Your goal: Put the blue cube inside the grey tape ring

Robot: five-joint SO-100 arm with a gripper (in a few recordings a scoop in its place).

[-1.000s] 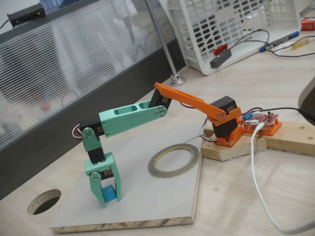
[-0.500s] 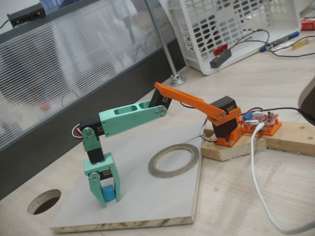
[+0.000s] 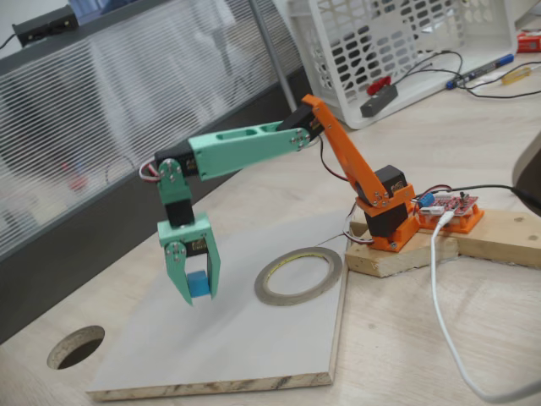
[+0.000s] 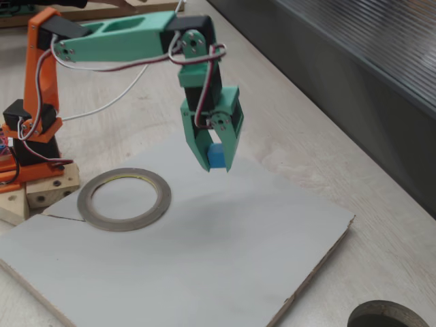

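— One cube? Where?
— The blue cube [image 3: 199,284] is pinched in the gripper [image 3: 195,286], raised above the board [image 3: 254,347], centre-left in both fixed views.
— And the grey tape ring [image 4: 123,199]?
— Flat on the board, apart from the cube.

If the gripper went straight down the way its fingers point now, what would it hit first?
Most likely the bare white board. The gripper points downward, shut on the blue cube, raised above the board and apart from the grey tape ring. Exact depth is hard to judge.
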